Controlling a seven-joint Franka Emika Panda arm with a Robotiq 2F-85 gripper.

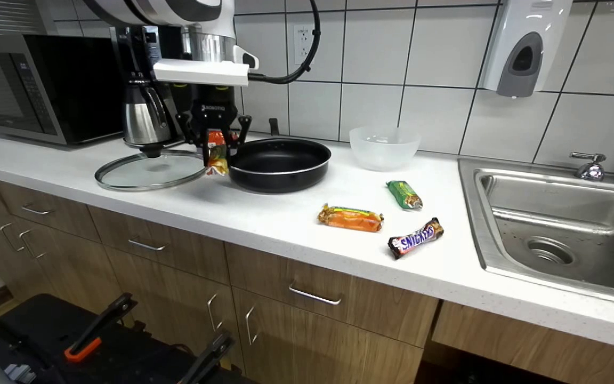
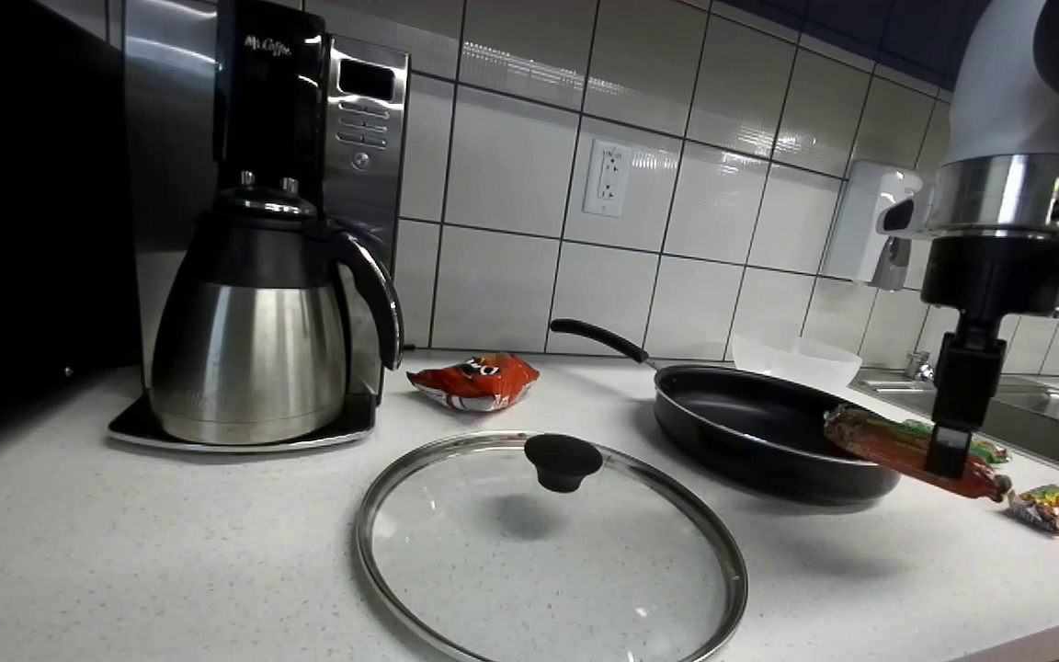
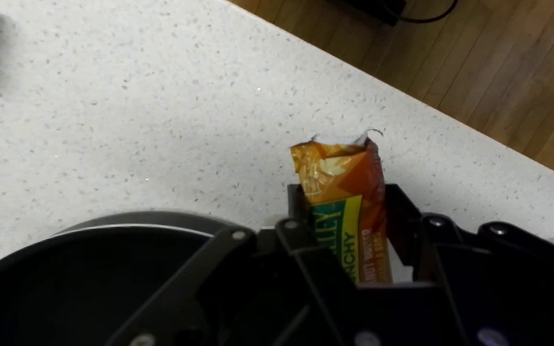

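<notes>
orange-wrapped granola bar [image 3: 348, 211] | label up | aloft, clamped in gripper [image 3: 345, 202]

The wrapper [image 3: 349, 180] is orange with a green-and-yellow label [image 3: 338, 226], the pan [image 1: 280, 181] black, the counter [image 3: 161, 120] speckled white.

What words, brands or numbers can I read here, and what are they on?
"SNICKERS": candy bar
"ROBOTIQ": hand
"Mr. Coffee": coffee maker
"LLEY": held orange wrapper, partly covered
"NCHY": same wrapper
"BUTTER": same wrapper, blurred
Too small or blurred: red bag, green wrapper, other orange wrapper, outlet, microwave panel, dispenser

jaws: gripping wrapped bar [image 3: 346, 206] | black pan [image 3: 65, 278]: beside | counter [image 3: 161, 120]: beneath
</notes>
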